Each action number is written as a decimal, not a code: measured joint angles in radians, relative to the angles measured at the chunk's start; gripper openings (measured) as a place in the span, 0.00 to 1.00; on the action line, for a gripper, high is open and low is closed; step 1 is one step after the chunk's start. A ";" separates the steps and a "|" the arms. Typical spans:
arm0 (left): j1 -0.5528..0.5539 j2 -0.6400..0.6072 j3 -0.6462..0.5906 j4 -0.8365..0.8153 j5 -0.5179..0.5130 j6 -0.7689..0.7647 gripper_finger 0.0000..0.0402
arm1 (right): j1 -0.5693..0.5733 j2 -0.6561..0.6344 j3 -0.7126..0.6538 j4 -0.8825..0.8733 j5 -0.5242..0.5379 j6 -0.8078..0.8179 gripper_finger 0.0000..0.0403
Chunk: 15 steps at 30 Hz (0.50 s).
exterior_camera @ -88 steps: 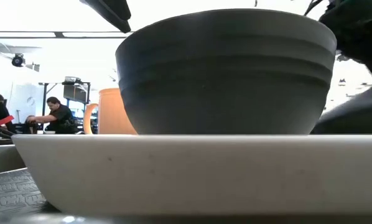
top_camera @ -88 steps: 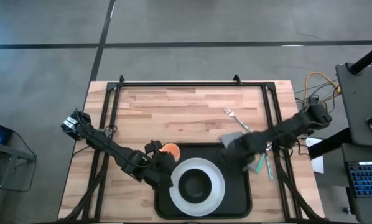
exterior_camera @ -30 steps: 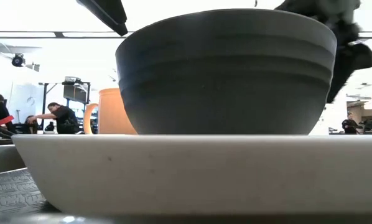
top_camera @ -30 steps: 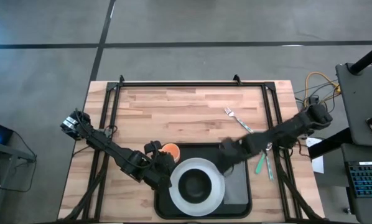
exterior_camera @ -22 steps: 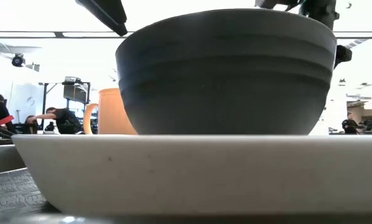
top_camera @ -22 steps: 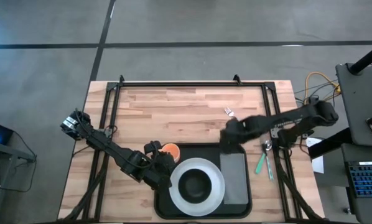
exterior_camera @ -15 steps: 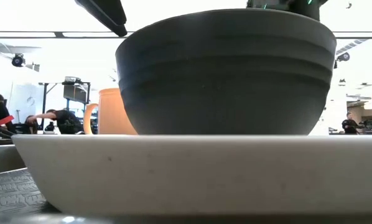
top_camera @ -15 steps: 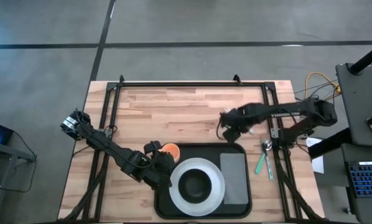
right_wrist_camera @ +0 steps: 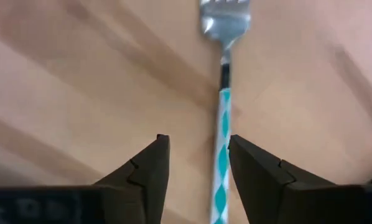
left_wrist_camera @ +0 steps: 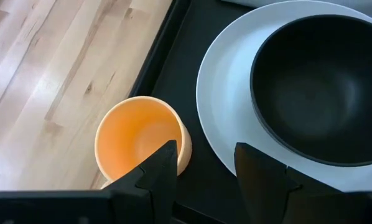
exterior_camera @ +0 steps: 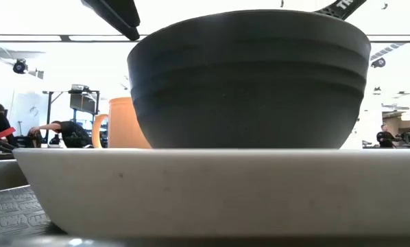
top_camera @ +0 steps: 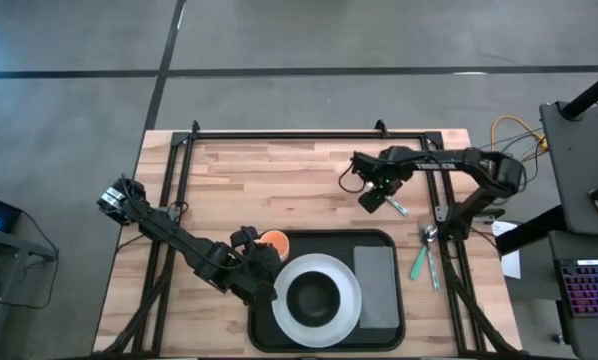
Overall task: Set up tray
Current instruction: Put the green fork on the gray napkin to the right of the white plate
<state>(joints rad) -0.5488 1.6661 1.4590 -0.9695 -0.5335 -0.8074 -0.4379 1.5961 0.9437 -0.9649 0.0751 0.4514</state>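
The black tray (top_camera: 379, 325) lies at the table's near middle. On it sit a white plate (top_camera: 351, 300) carrying a black bowl (top_camera: 314, 293), an orange cup (top_camera: 275, 240) at its far left corner, and a flat grey napkin (top_camera: 376, 287) on its right side. My left gripper (left_wrist_camera: 201, 168) hovers open over the tray between the cup (left_wrist_camera: 142, 140) and the plate (left_wrist_camera: 229, 124). My right gripper (top_camera: 372, 196) stands open above a fork (right_wrist_camera: 223, 143) with a teal-and-white handle, which lies flat on the wood beyond the tray. The handle runs between the fingers without touching them.
A green-handled utensil (top_camera: 419, 263) and a spoon (top_camera: 431, 238) lie on the table right of the tray, by the metal frame rail (top_camera: 442, 215). Bare wood stretches across the far half of the table. In the low view people (exterior_camera: 61, 130) show in the room behind.
My right gripper has left the tray's right side, where it has laid the napkin flat, and swung toward the table's far edge until it stands over the fork.
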 joint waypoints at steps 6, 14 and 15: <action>0.001 0.000 0.000 -0.003 0.000 -0.015 0.35 | -0.037 0.013 -0.013 0.063 0.003 -0.066 0.35; 0.006 0.000 0.000 -0.003 -0.008 -0.019 0.35 | -0.057 0.088 -0.038 0.106 0.004 -0.098 0.34; 0.006 0.000 0.000 -0.004 -0.008 -0.023 0.35 | -0.057 0.095 -0.040 0.113 0.006 -0.099 0.34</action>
<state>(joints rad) -0.5423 1.6661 1.4590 -0.9733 -0.5419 -0.8304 -0.4946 1.6910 0.9036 -0.8517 0.0807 0.3526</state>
